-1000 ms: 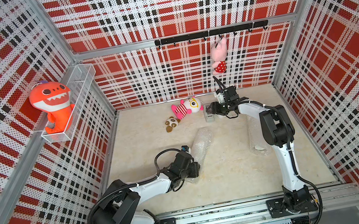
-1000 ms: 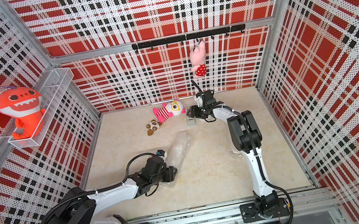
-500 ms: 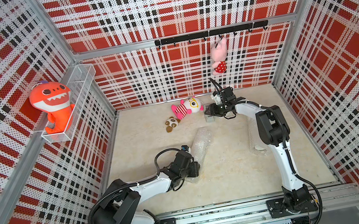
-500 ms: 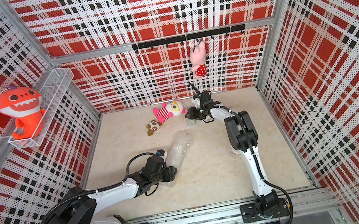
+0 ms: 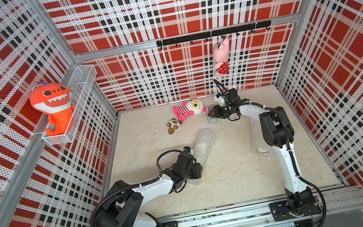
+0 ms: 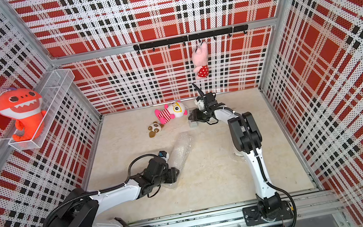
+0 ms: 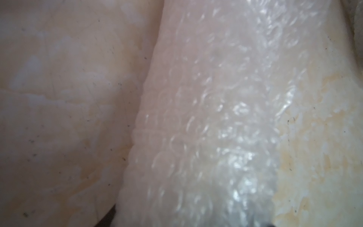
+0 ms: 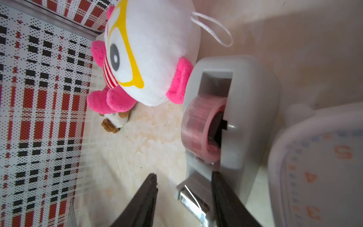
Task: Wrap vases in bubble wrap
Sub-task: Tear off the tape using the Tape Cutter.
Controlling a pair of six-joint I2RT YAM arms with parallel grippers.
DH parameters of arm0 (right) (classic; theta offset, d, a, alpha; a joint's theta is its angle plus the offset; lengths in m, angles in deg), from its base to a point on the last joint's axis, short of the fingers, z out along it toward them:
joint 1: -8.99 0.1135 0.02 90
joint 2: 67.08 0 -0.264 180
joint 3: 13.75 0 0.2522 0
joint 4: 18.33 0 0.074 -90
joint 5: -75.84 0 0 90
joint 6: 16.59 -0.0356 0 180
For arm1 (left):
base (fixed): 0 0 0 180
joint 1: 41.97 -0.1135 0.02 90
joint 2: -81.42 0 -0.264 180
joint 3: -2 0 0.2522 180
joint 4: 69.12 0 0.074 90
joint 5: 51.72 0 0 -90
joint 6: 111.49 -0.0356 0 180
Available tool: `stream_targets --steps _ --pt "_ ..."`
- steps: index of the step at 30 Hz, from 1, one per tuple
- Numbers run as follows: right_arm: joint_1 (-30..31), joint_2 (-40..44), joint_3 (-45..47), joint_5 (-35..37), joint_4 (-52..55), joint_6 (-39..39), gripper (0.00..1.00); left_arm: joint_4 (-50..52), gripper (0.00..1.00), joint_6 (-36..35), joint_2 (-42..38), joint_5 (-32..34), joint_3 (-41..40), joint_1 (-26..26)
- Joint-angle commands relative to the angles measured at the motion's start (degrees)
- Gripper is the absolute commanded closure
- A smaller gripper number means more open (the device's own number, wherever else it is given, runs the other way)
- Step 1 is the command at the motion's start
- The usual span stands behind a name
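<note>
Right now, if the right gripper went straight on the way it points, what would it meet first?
The grey tape dispenser: its cutter end sits between the open fingers of the right gripper, so the dispenser's body with the pink tape roll likely comes first. Exact depth is unclear.

Shows red, white and black dotted plaid on the walls (image 5: 181,5), mottled beige on the floor (image 5: 231,173). Puts orange on the shark plush (image 5: 52,104) at upper left, pink stripes on the doll (image 5: 181,112). Leaves the bubble wrap (image 5: 202,145) milky clear.

White links (image 5: 153,188), black joints (image 5: 276,130), black cables (image 5: 169,151), dark fingers (image 8: 145,200)
</note>
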Motion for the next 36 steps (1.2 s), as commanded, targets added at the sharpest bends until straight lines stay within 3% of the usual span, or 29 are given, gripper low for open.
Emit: stream_targets --steps 1,8,20,29,36 --pt "0.7 -3.7 -0.8 -2.9 3.8 -0.2 0.52 2.5 0.42 0.2 1.8 -0.6 0.0 -0.8" --pt "0.2 -2.9 0.3 -6.6 -0.1 -3.2 0.54 2.4 0.43 0.2 1.9 -0.6 -0.2 -0.8" --pt "0.4 -4.7 0.4 -6.0 -1.6 -3.8 0.57 1.9 0.44 0.1 2.0 -0.8 -0.3 -0.9" --pt "-0.4 0.4 6.3 -10.2 -10.1 -10.1 0.67 1.8 0.44 0.1 2.4 -1.1 -0.1 -0.9" --pt "-0.4 -1.4 5.4 -8.4 -9.1 -8.7 0.77 1.4 0.44 0.2 2.6 -1.2 -0.5 -1.0"
